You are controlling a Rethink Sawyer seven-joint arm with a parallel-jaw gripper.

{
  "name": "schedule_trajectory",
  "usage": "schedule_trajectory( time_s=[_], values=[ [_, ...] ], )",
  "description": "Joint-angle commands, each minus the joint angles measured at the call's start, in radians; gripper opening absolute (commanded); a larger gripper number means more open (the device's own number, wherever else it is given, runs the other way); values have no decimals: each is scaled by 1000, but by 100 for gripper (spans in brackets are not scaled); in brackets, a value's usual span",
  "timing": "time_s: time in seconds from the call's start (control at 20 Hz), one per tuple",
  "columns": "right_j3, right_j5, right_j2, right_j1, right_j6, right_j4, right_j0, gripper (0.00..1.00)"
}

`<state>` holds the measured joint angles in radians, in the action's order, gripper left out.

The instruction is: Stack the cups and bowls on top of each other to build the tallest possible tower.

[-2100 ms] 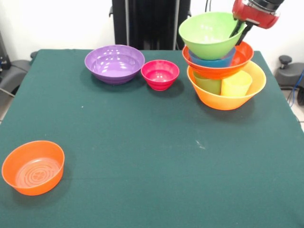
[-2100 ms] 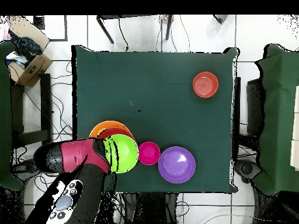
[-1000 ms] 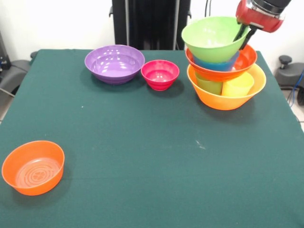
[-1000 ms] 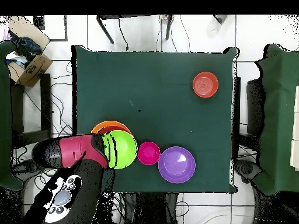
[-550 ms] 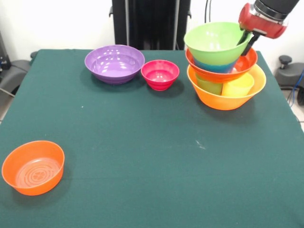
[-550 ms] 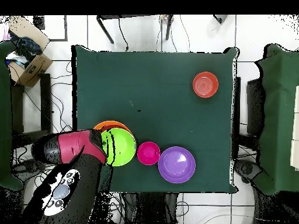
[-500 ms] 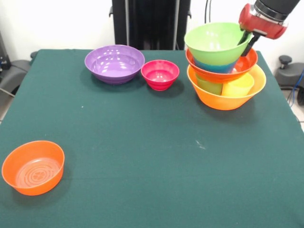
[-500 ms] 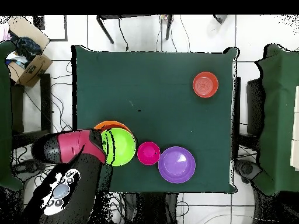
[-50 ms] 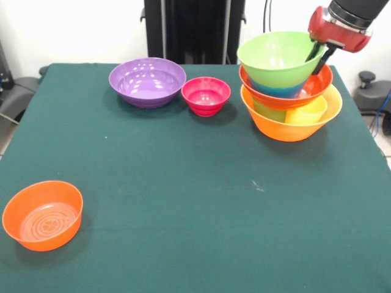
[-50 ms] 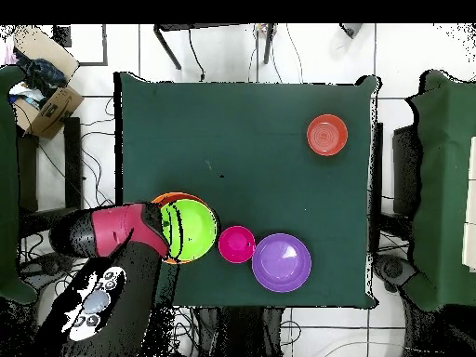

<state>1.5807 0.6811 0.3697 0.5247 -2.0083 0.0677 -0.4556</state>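
Note:
The tower [image 9: 287, 85] stands at the table's back right: a big orange bowl [image 9: 287, 129] holds a green cup [image 9: 267, 110] and a yellow cup [image 9: 305, 113]. Above them sit a red-orange bowl [image 9: 315, 79], a blue bowl [image 9: 275, 90] and, on top, a lime green bowl [image 9: 274, 55]. My gripper [image 9: 317, 56] is shut on the lime bowl's right rim, one finger inside and one outside. From overhead the lime bowl [image 10: 191, 230] covers most of the stack, with the gripper [image 10: 165, 244] at its edge.
A purple bowl [image 9: 147, 81] and a small pink bowl [image 9: 206, 95] stand side by side left of the tower. A small orange bowl [image 9: 42, 215] sits alone near the front left corner. Overhead, a cardboard box [image 10: 46, 107] lies off the table.
The gripper has carried the lime green bowl rightward and down, from tilted above the stack to level in the blue and red-orange bowls. Those two have also shifted a little right and down; the other bowls have not moved.

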Motion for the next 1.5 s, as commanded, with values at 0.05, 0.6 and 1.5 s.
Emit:
schedule_trajectory(
  time_s=[0.05,0.6,1.5],
  values=[
    [-40,94,-59,-15,-187,32,2,100],
    [-18,67,-69,10,-175,51,10,100],
    [-37,146,-61,41,-145,45,13,100]
  ],
)
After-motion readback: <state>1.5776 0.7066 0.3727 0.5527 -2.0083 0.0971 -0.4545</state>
